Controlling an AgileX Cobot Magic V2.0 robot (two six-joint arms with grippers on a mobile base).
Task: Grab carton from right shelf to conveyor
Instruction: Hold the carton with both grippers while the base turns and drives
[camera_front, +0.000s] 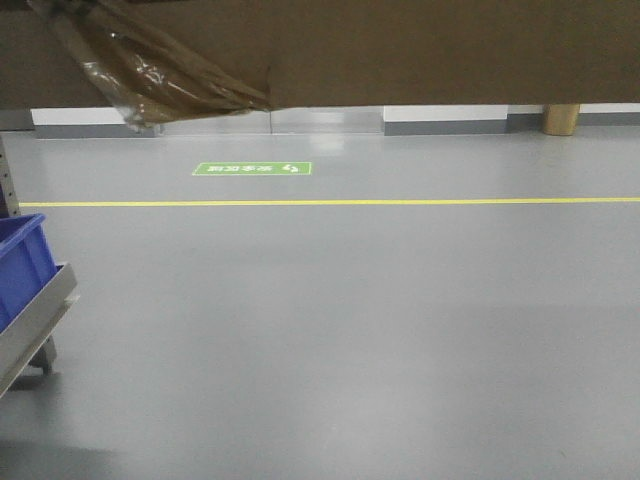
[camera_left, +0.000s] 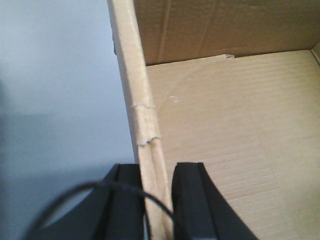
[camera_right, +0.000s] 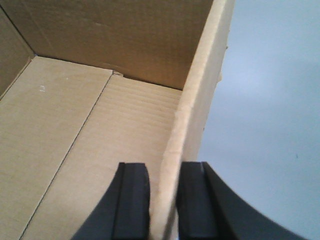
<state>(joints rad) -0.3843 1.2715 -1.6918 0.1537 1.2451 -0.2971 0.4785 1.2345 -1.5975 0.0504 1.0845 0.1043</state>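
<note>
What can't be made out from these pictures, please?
Front view: the carton hides the upper background, so the destination can't be seen.
Front view: blue bin cut off by the left edge.
Front view: green floor sign lettering too small.
Wrist views: left gripper and right gripper cut off by the bottom edge.

Front cam: floor (camera_front: 350, 330) ahead; wrist cams close, share carton (camera_left: 225, 125).

Warehouse or factory hall; grey coated floor (camera_front: 350, 330); yellow lane line (camera_front: 400, 201); green floor sign (camera_front: 252, 169); blue crate (camera_front: 20, 265).
</note>
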